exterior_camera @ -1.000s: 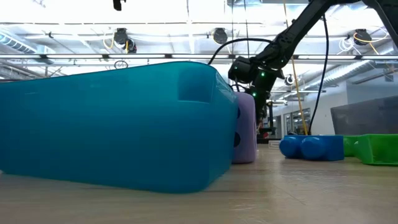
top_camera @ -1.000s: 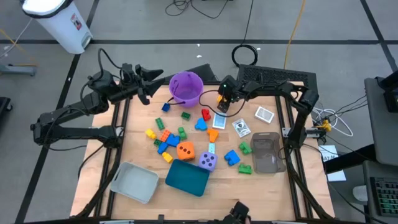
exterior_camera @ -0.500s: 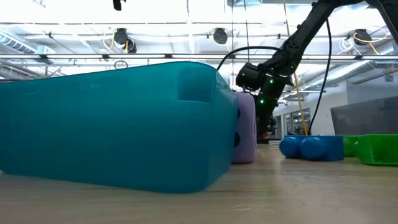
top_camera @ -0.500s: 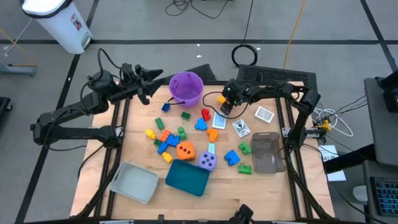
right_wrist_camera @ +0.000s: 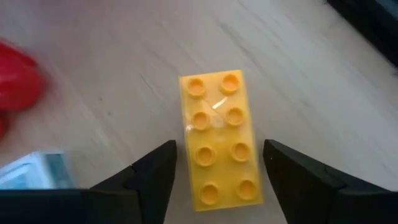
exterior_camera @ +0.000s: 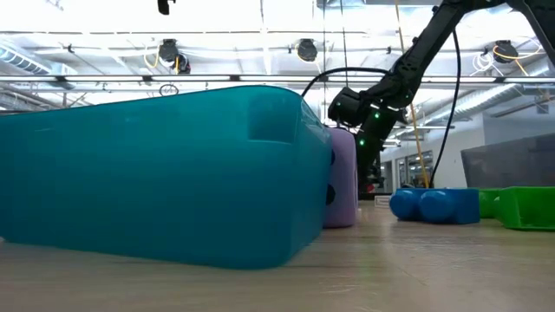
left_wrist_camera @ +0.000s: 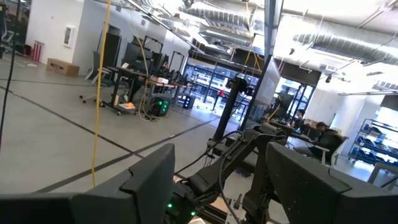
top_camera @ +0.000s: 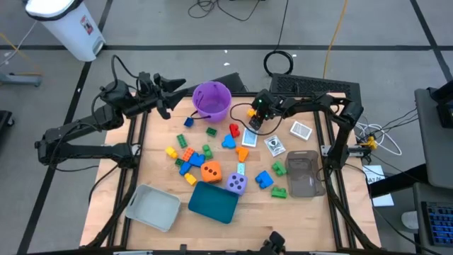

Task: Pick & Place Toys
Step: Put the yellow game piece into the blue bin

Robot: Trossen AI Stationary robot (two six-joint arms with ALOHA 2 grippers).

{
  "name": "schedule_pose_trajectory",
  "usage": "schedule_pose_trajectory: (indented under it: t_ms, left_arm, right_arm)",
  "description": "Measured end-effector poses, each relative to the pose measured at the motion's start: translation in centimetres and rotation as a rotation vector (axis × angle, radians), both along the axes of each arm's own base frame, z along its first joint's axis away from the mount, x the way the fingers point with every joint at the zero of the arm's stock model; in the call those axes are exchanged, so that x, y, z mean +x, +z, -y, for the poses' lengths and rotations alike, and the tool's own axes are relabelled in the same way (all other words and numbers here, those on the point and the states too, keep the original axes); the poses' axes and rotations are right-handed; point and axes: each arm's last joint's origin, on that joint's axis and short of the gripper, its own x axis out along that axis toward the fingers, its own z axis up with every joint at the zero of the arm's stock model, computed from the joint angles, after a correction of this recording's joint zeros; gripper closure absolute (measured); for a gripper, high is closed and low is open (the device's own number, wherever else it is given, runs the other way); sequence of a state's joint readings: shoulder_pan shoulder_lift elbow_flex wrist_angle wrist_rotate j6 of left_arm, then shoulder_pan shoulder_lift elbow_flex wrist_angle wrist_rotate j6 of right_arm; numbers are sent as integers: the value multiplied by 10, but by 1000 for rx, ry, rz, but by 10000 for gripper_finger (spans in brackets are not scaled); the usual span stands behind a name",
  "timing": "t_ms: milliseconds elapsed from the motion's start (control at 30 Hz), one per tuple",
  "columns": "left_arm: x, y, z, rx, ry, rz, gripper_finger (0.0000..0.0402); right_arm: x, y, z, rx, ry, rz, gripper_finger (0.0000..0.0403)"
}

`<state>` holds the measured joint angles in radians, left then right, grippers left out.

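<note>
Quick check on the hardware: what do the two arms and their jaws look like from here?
Both arms are black, slim and jointed. The left gripper has two long tapered dark jaws. The right gripper shows a green indicator light on its wrist and loose black cable looping over it.

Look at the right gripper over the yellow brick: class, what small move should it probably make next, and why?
Probably a short descent, then close. In the right wrist view the yellow brick lies flat on the table, studs up, between the right gripper's open fingers, which do not yet touch it. The high view shows that gripper near the purple bucket; the left gripper waits off the table's edge.
</note>
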<state>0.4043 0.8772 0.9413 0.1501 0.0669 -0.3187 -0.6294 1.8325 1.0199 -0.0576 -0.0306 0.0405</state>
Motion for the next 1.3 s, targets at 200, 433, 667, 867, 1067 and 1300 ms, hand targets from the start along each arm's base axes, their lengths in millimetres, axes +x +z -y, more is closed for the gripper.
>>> schedule_pose_trajectory:
  t_ms: [200,433,667,867,1067,1300]
  left_arm:
    - [0,0,0,-3,16,1,140]
    - [0,0,0,-7,15,2,140]
    - [0,0,0,-8,15,1,140]
    - [0,-1,-1,-10,15,-4,140]
    - [1,-5,-1,2,21,-54,140]
    - [3,-11,2,7,-24,-125,140]
  right_arm:
    - [-1,0,1,18,9,11,231]
    - [-1,0,1,20,8,10,266]
    - [-2,10,0,38,-1,59,259]
    - [-3,44,-7,22,60,179,265]
    - [-7,100,-28,-103,126,334,265]
    - [-11,167,-77,-259,247,485,265]
